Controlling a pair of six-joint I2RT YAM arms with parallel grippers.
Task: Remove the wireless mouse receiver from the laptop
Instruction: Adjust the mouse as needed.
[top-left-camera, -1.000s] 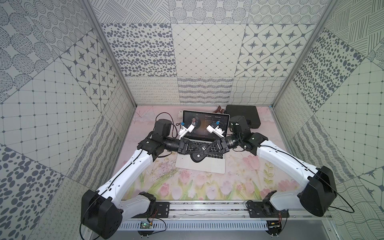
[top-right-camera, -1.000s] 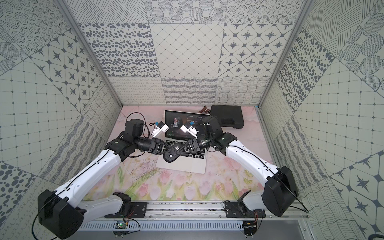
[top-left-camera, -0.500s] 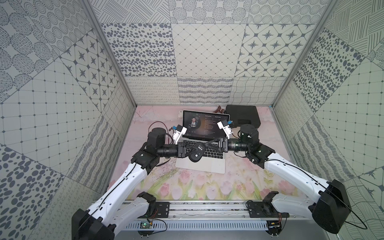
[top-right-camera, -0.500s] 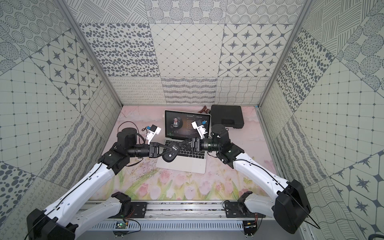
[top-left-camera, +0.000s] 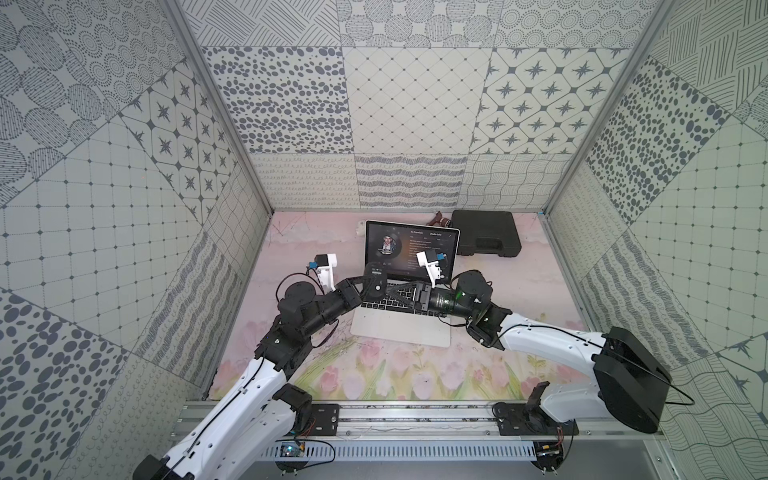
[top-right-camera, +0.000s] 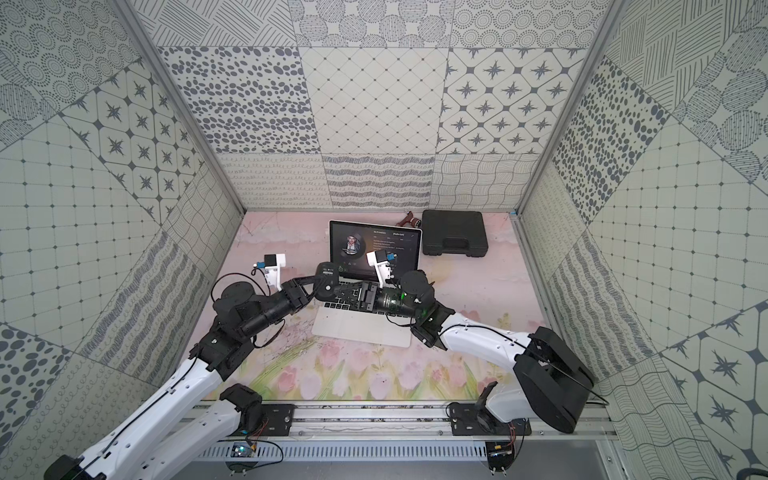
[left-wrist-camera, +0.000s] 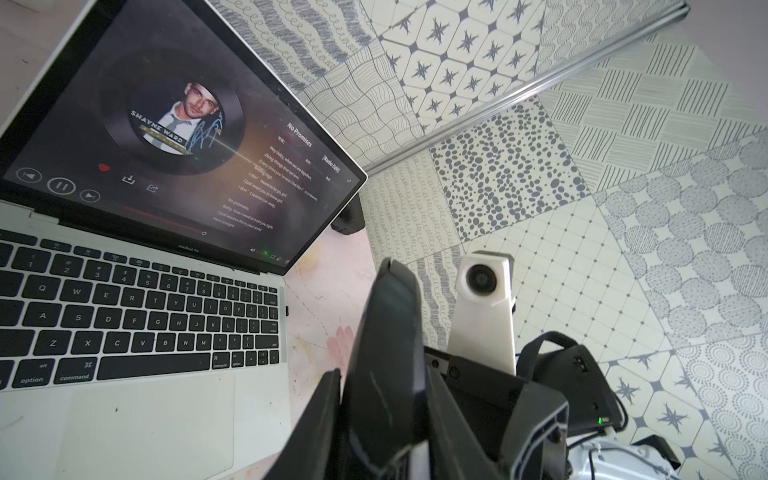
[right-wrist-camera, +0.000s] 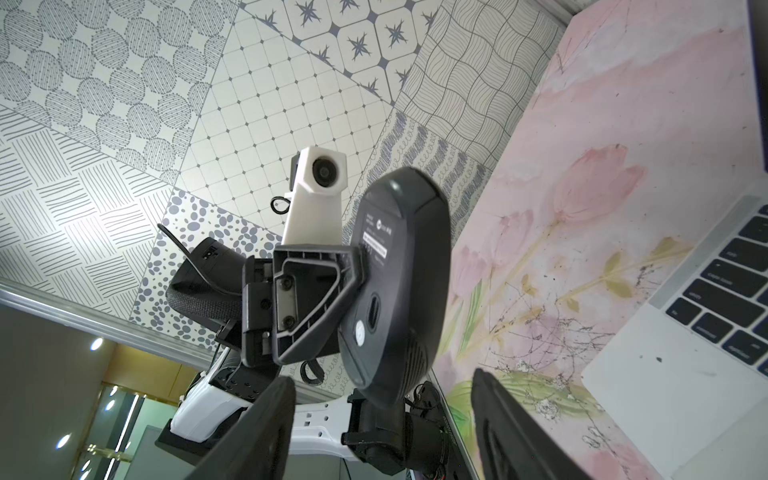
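The silver laptop (top-left-camera: 399, 332) (top-right-camera: 361, 328) stands open mid-table with its dark music screen lit. In the left wrist view a tiny black nub, the wireless mouse receiver (left-wrist-camera: 286, 309), sticks out of the side edge of the laptop (left-wrist-camera: 145, 415) beside the keyboard. My left gripper (top-left-camera: 360, 287) (left-wrist-camera: 382, 374) is shut on a black oval mouse (top-left-camera: 375, 286) (left-wrist-camera: 390, 332), held above the keyboard's left end. My right gripper (top-left-camera: 395, 293) (right-wrist-camera: 382, 395) faces the mouse (right-wrist-camera: 399, 270) from the right, open, its fingers (right-wrist-camera: 266, 415) apart on either side of the mouse's near end, not touching it.
A black plastic case (top-left-camera: 486, 239) lies at the back right, with a small brown object (top-left-camera: 440, 220) beside it behind the screen. Patterned walls close in the table on three sides. Both arms cross low over the laptop's side edges.
My right gripper has opened and come off the mouse. Both wrists have shifted left. The mouse has shifted back and left, still in my left gripper.
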